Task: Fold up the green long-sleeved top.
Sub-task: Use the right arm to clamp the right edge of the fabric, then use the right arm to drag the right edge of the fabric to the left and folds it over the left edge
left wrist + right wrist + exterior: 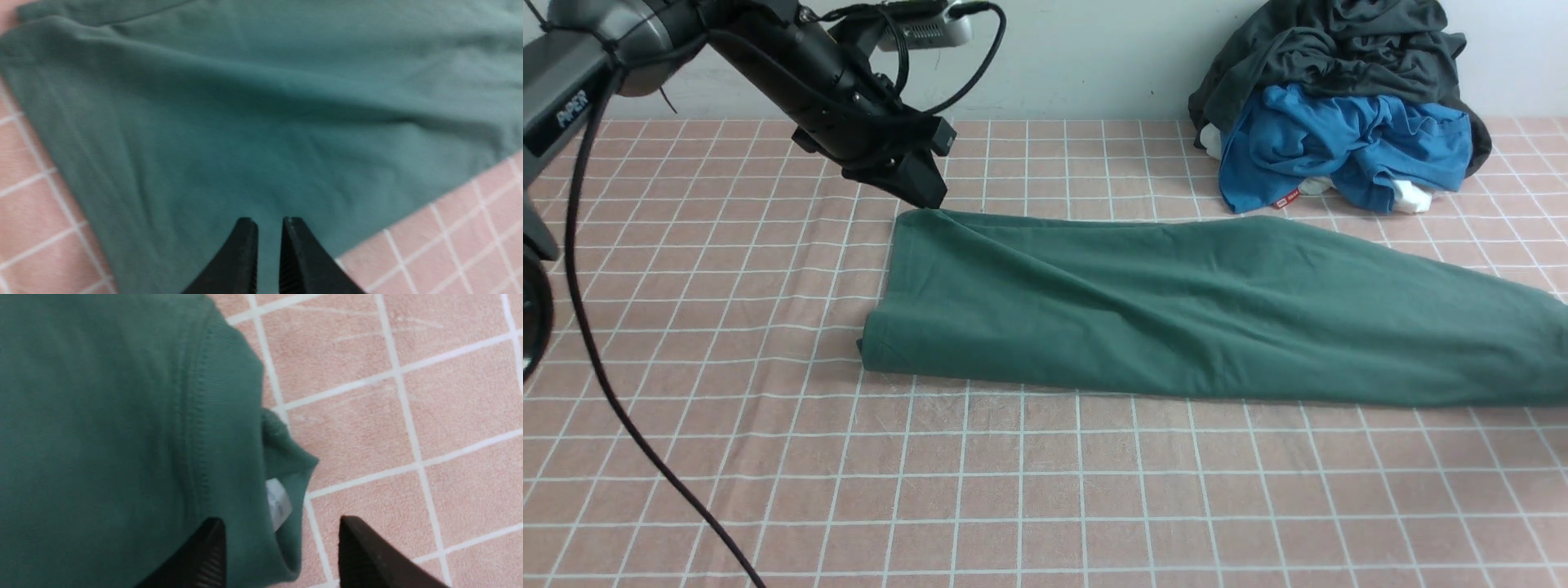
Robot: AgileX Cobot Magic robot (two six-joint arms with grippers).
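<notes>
Left end effector (269,222): fingers almost together with a narrow slit between them, and nothing seen clamped in it. The tip is at the far left corner of the green long-sleeved top (1176,318); the wrist view shows cloth directly beneath and ahead of it, blurred.

Right end effector (280,520): fingers wide apart, gripping nothing. One finger (204,555) overlaps the top's stitched edge, the other (367,555) is over the bare bench (1045,490). A small white tag (278,503) shows at the edge of the cloth between them.

Left arm (825,82): black, slanting down from the upper left to the tip, a cable (596,359) trailing below it. The right arm is out of the front view.

The top lies flat on the bench as a long folded band, running rightward from the left end effector. A grey garment (1339,49) and a blue garment (1339,147) are heaped beyond it, apart.
</notes>
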